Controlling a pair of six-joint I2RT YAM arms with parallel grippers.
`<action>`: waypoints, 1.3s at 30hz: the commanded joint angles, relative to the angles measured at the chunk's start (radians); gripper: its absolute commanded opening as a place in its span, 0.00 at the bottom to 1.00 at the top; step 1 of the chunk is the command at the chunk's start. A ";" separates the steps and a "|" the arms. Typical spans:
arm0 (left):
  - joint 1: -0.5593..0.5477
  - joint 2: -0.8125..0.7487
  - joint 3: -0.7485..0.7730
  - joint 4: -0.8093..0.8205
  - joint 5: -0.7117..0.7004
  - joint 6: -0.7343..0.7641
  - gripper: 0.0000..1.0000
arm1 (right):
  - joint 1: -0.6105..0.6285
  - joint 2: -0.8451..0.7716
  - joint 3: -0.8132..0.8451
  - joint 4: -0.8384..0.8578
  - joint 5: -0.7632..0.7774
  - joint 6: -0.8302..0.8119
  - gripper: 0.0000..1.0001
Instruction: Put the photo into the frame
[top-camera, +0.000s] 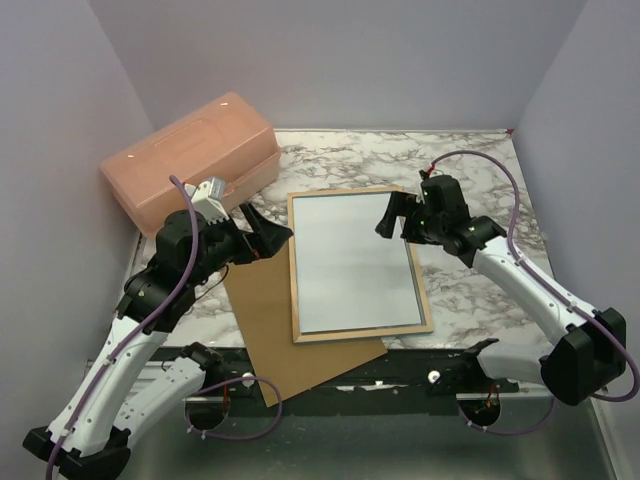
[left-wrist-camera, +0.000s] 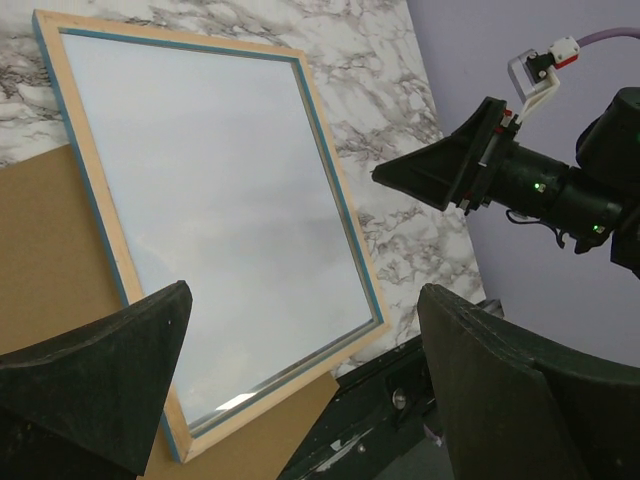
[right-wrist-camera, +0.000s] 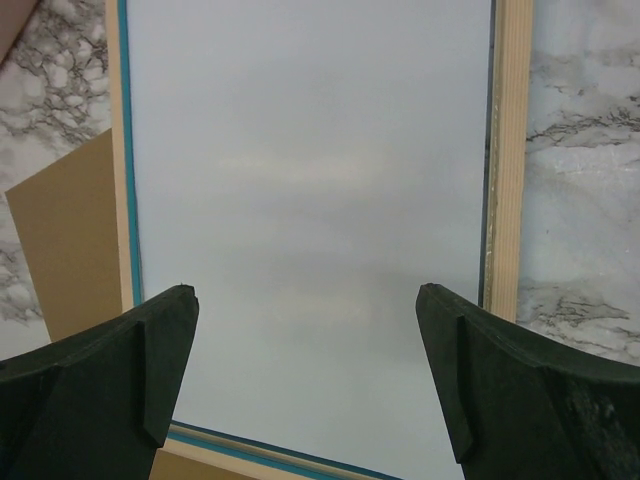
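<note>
On the marble table (top-camera: 340, 160) the frame (top-camera: 292, 270) lay pale-wood side up, its lower left overlapping the brown backing board (top-camera: 265, 320). The photo (top-camera: 355, 262) lay inside it, white reverse up. My left gripper (top-camera: 268, 228) hovered beside the upper-left corner and my right gripper (top-camera: 394, 228) near the upper right. Both jaws stood wide, holding nothing.
</note>
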 joint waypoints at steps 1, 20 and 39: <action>0.005 -0.009 0.009 0.061 0.057 -0.013 0.98 | 0.047 0.026 0.038 -0.010 -0.060 0.018 1.00; 0.005 -0.130 0.088 -0.004 0.079 -0.024 0.98 | 0.535 0.574 0.388 0.132 -0.167 0.139 0.55; 0.006 -0.085 0.107 -0.040 0.096 -0.014 0.99 | 0.603 0.996 0.792 -0.305 0.063 0.050 0.00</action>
